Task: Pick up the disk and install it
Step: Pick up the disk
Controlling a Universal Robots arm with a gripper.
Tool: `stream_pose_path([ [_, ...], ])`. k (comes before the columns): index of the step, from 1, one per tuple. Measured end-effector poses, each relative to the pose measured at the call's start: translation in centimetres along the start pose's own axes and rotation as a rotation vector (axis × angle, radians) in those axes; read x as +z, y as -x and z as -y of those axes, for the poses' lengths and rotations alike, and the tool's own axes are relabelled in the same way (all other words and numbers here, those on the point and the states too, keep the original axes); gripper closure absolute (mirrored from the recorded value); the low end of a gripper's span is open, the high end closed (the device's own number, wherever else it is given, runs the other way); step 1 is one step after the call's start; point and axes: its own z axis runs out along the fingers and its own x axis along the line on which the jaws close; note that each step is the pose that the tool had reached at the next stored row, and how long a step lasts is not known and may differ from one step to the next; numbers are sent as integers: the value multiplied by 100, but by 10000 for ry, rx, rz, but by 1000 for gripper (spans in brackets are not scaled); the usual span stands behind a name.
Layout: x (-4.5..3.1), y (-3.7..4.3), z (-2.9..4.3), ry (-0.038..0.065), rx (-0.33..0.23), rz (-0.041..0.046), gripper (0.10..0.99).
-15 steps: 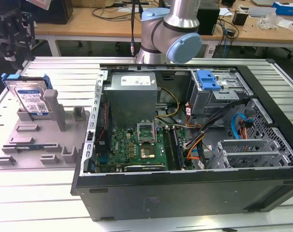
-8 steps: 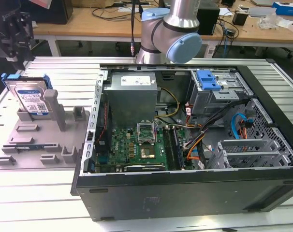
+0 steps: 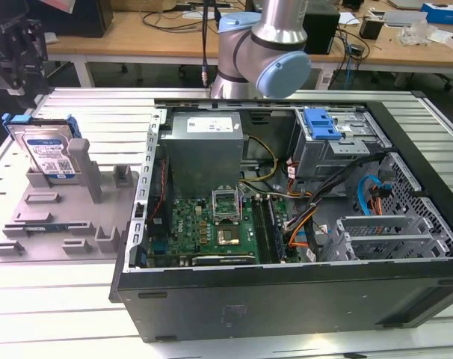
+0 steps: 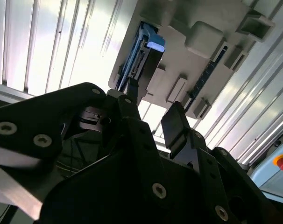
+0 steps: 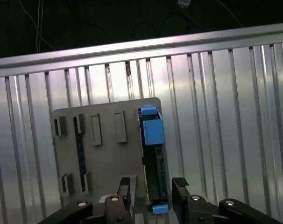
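Observation:
The disk (image 3: pixel 48 152) stands on edge in a slot of the grey fixture plate (image 3: pixel 62 224), at the exterior view's left. It is silver-grey with a white-and-blue label and a blue carrier frame. My black gripper (image 3: pixel 17 52) hangs above and behind it, apart from it. In the first wrist view the gripper (image 5: pixel 154 192) is open, its two fingers (image 5: pixel 127 189) standing either side of the disk's (image 5: pixel 152 154) line without touching it. The second wrist view gives the same open gripper (image 4: pixel 153 112), with the disk (image 4: pixel 144 51) beyond the fingertips.
An open computer case (image 3: pixel 286 292) lies at the exterior view's right of the fixture. Inside it are a grey box with a white sticker (image 3: pixel 204 146), a motherboard (image 3: pixel 211 228), cables, and a drive cage with a blue latch tab (image 3: pixel 321 123). The arm's base (image 3: pixel 267 45) stands behind the case on the slatted metal table (image 3: pixel 54 307).

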Motion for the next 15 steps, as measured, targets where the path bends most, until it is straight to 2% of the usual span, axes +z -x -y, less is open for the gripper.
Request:
stream_pose_path([
  [2,11,43,-38,-29,-21,-2,604],
  [4,16,99,-74,-42,-79,-87,604],
  [6,16,99,-76,-49,-125,-134,604],
  [10,16,100,-77,-50,-179,-135,604],
  [15,20,99,-99,-77,-841,-133,604],
])
